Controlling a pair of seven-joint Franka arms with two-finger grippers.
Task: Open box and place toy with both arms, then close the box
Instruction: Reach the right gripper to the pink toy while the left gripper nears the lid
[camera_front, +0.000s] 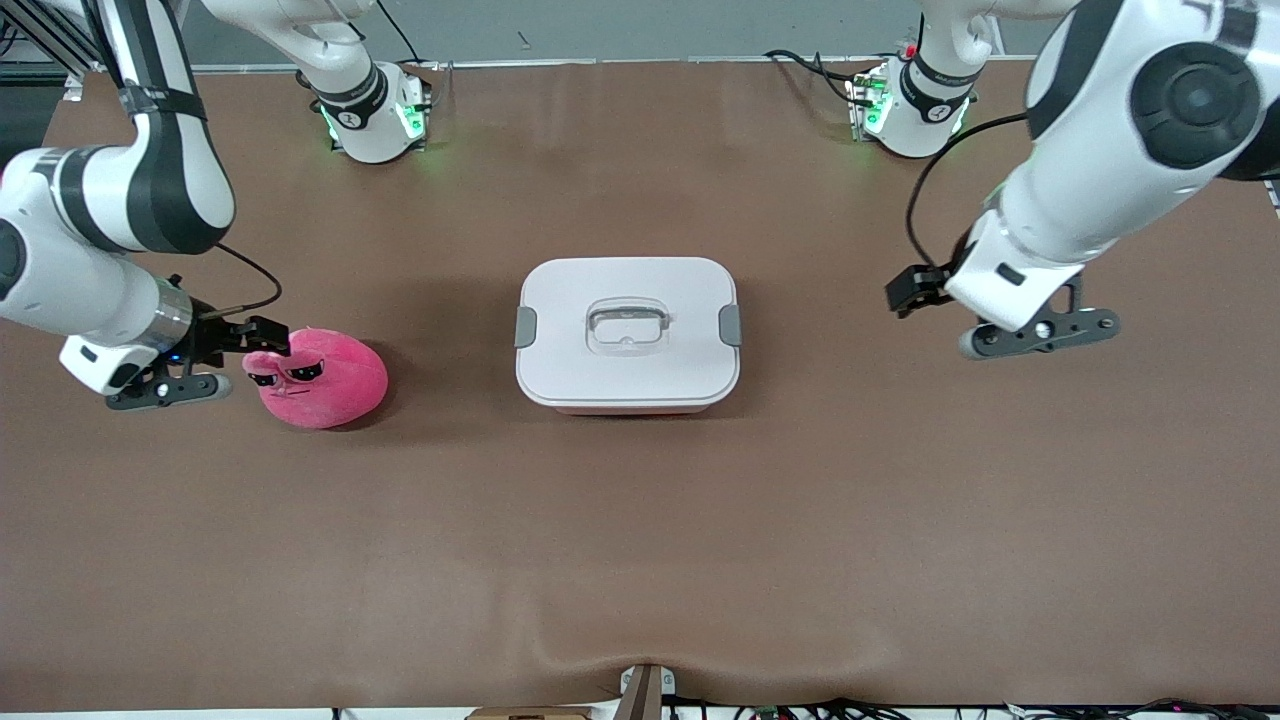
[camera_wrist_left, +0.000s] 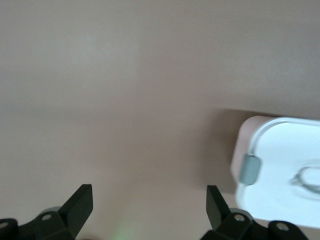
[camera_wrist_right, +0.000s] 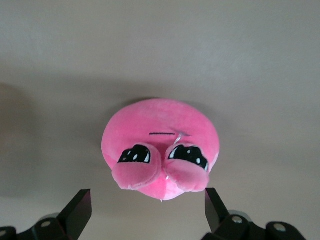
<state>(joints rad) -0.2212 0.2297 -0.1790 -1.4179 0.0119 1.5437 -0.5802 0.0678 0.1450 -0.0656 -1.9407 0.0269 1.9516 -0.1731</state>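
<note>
Seen only from the front: whole box (camera_front: 628, 333) mid-counter (camera_front: 640, 560), lid shut, grey clips at both short ends, clear handle recessed in the middle; long axis running from one arm's end of the counter toward the other.

Left wrist view catching just one end of the box (camera_wrist_left: 280, 172), with a single clip and part of the handle, off to one side of the left fingers (camera_wrist_left: 80, 205), not between them. Left gripper (camera_front: 915, 290) hanging over bare counter toward the left arm's end, well apart from the box, fingers spread wide.

Right wrist view showing the toy's face plainly: toy (camera_wrist_right: 160, 147) lying ahead of the spread right fingers (camera_wrist_right: 79, 207), eyes and snout turned toward them. From the front, toy (camera_front: 318, 378) on the counter toward the right arm's end, face toward the right gripper (camera_front: 262, 340); how near its tips are to the toy not clear, contact not discernible.
</note>
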